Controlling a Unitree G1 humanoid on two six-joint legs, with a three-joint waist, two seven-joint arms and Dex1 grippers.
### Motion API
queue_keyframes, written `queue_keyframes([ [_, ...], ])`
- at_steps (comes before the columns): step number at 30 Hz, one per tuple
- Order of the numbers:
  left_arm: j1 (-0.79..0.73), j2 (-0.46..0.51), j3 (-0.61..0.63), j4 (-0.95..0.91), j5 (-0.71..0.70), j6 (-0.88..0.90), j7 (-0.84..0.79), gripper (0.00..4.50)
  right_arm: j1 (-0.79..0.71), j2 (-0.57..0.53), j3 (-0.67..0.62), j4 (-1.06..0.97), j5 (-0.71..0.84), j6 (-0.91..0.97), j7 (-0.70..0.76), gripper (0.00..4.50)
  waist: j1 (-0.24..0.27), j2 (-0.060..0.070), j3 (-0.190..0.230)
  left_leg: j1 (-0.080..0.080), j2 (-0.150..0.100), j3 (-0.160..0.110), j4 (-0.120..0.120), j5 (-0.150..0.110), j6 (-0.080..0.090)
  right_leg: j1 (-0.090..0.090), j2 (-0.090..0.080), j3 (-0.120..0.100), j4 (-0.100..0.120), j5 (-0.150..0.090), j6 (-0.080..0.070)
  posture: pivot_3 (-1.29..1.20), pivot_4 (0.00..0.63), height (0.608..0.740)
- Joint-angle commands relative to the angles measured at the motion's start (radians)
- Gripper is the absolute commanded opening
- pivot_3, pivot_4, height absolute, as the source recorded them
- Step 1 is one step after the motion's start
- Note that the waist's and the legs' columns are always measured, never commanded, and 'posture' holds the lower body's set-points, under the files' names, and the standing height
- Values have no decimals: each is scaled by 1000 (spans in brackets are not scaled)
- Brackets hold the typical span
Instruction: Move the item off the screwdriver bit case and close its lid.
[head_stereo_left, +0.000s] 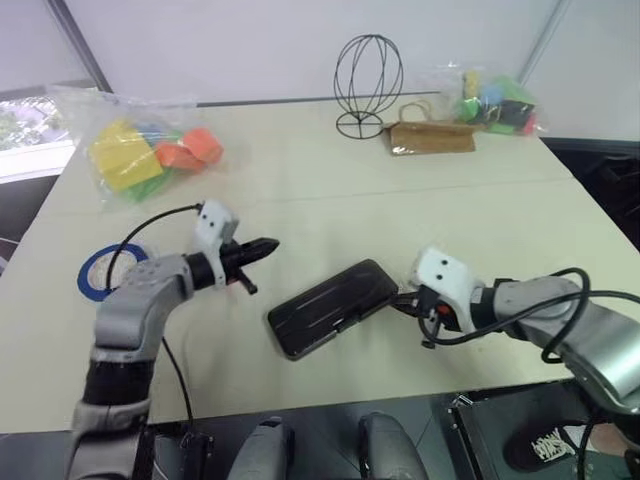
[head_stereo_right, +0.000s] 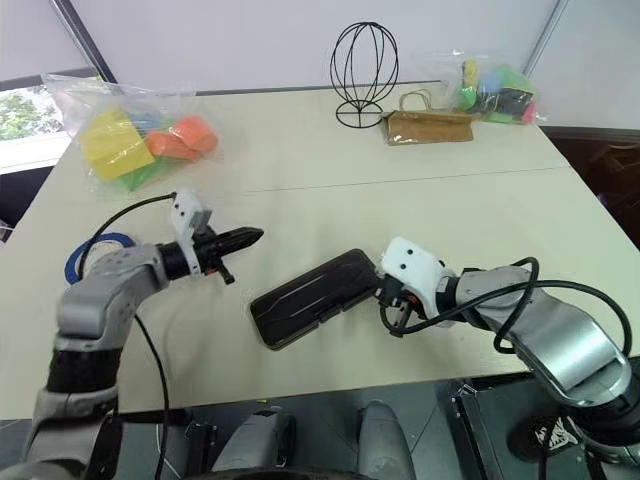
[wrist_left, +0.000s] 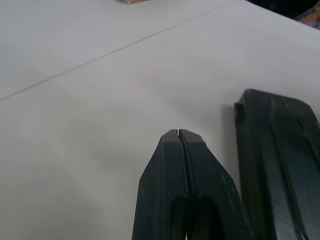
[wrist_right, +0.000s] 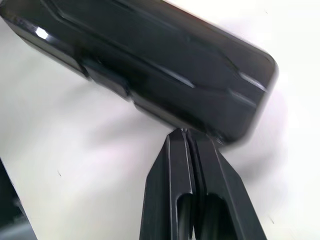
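Left gripper (head_stereo_left: 268, 245): jaws pressed together, empty, above the surface (head_stereo_left: 330, 190), left of the case.
Screwdriver bit case (head_stereo_left: 333, 306): near centre, lid (head_stereo_left: 325, 300) down.
Right gripper (wrist_right: 186, 132): jaws together, empty, tips at the case's right end.
Blue tape ring (head_stereo_left: 100, 270): far left, well apart from the case.

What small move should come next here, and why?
Probably just draw the right hand back from the case. The lid looks shut flat, the tape lies on the table by the left arm, and both hands are shut and empty, the right one's tips at the case's edge.
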Motion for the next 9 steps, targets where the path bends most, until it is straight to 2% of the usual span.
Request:
queue_keyframes([
  [1,38,21,62,-118,-93,67,28,0,23,-29,-64,-29,18,-13,21,38,1,0,0,0,0,0,0,0,0,0,0,0,0,0,0,0,150,740],
  [9,127,114,121,-240,-260,182,26,0,63,-77,-124,-42,39,-24,60,38,-3,0,0,1,0,1,0,0,1,0,0,0,0,0,0,0,150,740],
])
